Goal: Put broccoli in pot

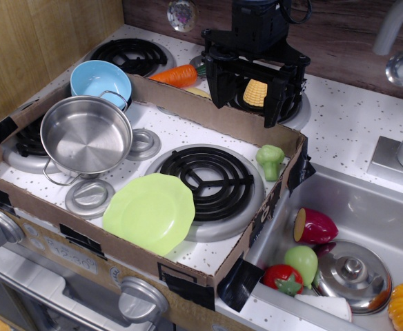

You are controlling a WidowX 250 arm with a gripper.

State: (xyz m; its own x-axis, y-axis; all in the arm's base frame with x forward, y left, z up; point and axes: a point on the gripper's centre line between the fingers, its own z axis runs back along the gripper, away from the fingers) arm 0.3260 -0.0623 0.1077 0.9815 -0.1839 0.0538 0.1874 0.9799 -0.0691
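While no readable writing shows anywhere, the black gripper (pixel 251 96) hangs spread and empty behind the broccoli (pixel 270 161), well apart from the pot (pixel 85 136).

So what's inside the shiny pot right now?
Nothing. The pot shows only its bare steel bottom. The broccoli sits outside it, beside the right burner. The near part of the pot's inside wall is hidden behind its rim.

one broccoli (pixel 270 161), one pot (pixel 86 136), one blue bowl (pixel 99 80), one green plate (pixel 150 212), one carrot (pixel 177 75), one lid (pixel 352 275)
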